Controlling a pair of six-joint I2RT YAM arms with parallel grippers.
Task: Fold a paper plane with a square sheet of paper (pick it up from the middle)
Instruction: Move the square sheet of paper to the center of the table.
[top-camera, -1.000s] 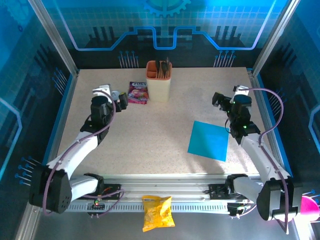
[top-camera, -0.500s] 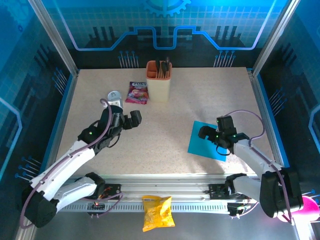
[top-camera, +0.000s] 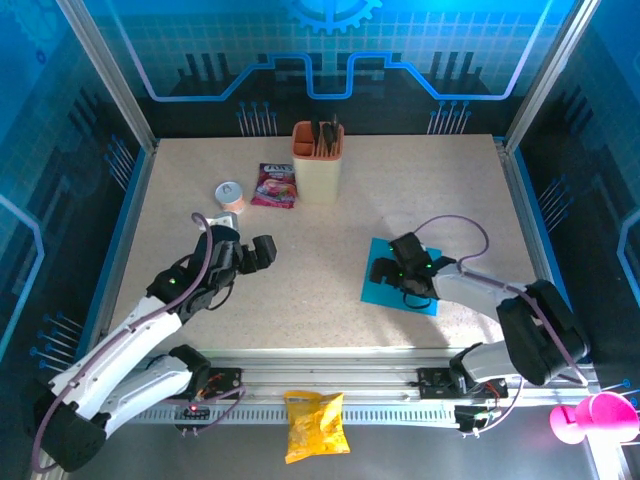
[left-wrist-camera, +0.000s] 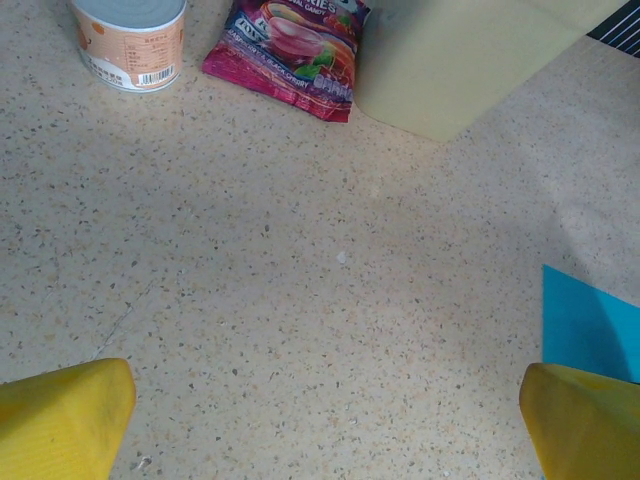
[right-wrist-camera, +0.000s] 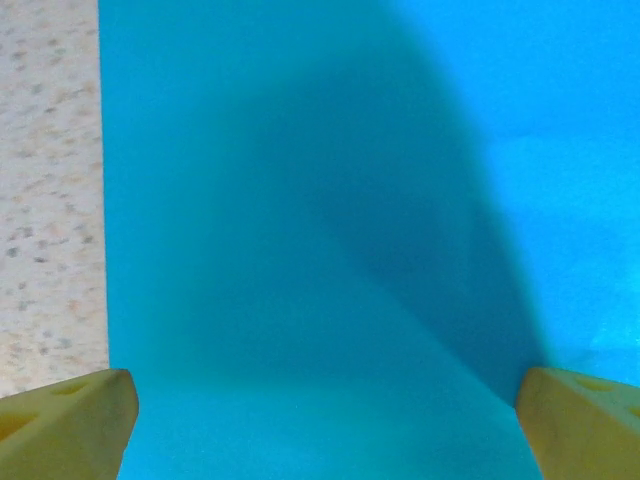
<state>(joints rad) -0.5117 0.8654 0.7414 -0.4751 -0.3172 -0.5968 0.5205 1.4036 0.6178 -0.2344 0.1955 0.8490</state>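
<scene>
The square sheet of paper (top-camera: 380, 293) lies flat and bright blue on the right half of the table. My right gripper (top-camera: 385, 271) is low over its middle and open. In the right wrist view the paper (right-wrist-camera: 300, 200) spans the whole gap between the yellow fingertips (right-wrist-camera: 65, 420) of that gripper (right-wrist-camera: 325, 425), and nothing is pinched. I cannot tell whether the tips touch the sheet. My left gripper (top-camera: 256, 252) hangs open over bare table left of centre. From its wrist view (left-wrist-camera: 325, 430) a corner of the paper (left-wrist-camera: 590, 325) shows at the right edge.
At the back of the table stand a beige cup (top-camera: 317, 162) holding dark sticks, a pink-purple packet (top-camera: 277, 185) and a small can (top-camera: 230, 196). A yellow snack bag (top-camera: 314, 425) lies below the front rail. A pink object (top-camera: 590, 418) is at the lower right, off the table.
The right gripper dropped from the back right down and leftward onto the paper, and the sheet slid slightly left. The left gripper moved forward and toward centre, uncovering the can.
</scene>
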